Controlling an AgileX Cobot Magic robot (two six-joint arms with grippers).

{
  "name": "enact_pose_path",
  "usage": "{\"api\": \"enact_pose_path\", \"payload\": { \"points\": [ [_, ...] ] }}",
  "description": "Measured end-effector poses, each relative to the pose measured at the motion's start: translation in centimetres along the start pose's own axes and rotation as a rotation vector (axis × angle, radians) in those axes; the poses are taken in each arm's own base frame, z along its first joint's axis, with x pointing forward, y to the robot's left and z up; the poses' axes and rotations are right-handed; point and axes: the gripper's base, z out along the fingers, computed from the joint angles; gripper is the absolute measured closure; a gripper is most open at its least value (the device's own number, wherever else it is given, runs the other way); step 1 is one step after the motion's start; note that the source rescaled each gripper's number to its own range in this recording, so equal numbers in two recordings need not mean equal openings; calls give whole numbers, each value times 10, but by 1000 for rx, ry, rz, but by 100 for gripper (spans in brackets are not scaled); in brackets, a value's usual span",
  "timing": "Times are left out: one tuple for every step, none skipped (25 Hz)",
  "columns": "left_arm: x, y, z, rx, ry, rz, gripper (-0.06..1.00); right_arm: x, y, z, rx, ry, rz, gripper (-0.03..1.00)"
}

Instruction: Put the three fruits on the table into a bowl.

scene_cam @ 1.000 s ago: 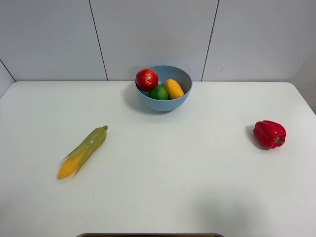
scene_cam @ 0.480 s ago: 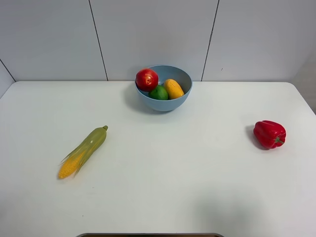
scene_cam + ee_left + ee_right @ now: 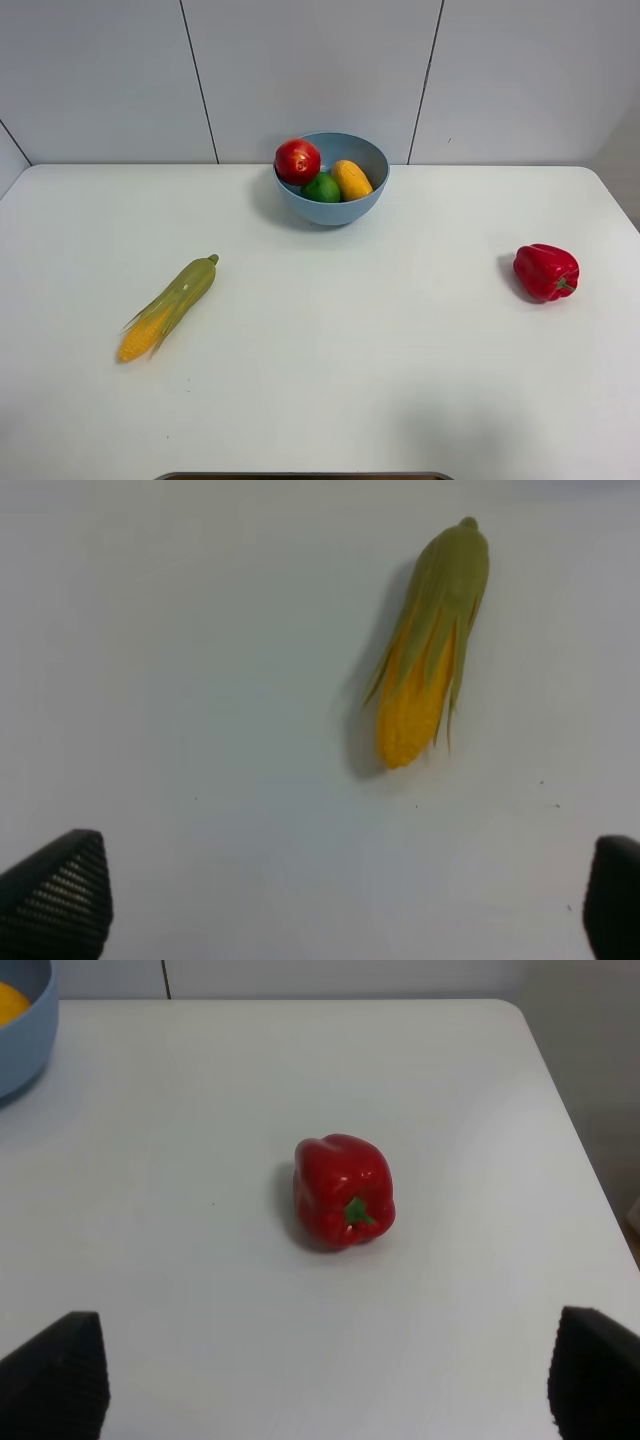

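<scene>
Below your left gripper, whose jaws stand wide with nothing between them, lies only the corn cob, just ahead of the fingertips on the table; leave it there, it is not one of the fruits. Farther out, well ahead of both grippers, the bowl already holds the apple, the lime and the mango, packed together and touching. Your right gripper is also spread wide and empty, with the bell pepper ahead of it and the bowl's rim at the far edge of its view. I judge the task finished: hold both arms back, touch neither vegetable, and avoid nudging the bowl.
</scene>
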Motion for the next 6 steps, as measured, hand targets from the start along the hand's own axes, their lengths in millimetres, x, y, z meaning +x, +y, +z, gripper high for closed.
{"api": "enact_pose_path", "payload": {
  "points": [
    [0, 0, 0, 0, 0, 0, 10, 0, 0, 0, 0, 0, 0, -1],
    [0, 0, 0, 0, 0, 0, 10, 0, 0, 0, 0, 0, 0, -1],
    [0, 0, 0, 0, 0, 0, 10, 0, 0, 0, 0, 0, 0, -1],
    [0, 0, 0, 0, 0, 0, 10, 0, 0, 0, 0, 0, 0, -1],
    [0, 0, 0, 0, 0, 0, 10, 0, 0, 0, 0, 0, 0, -1],
    [0, 0, 0, 0, 0, 0, 10, 0, 0, 0, 0, 0, 0, -1]
  ]
}}
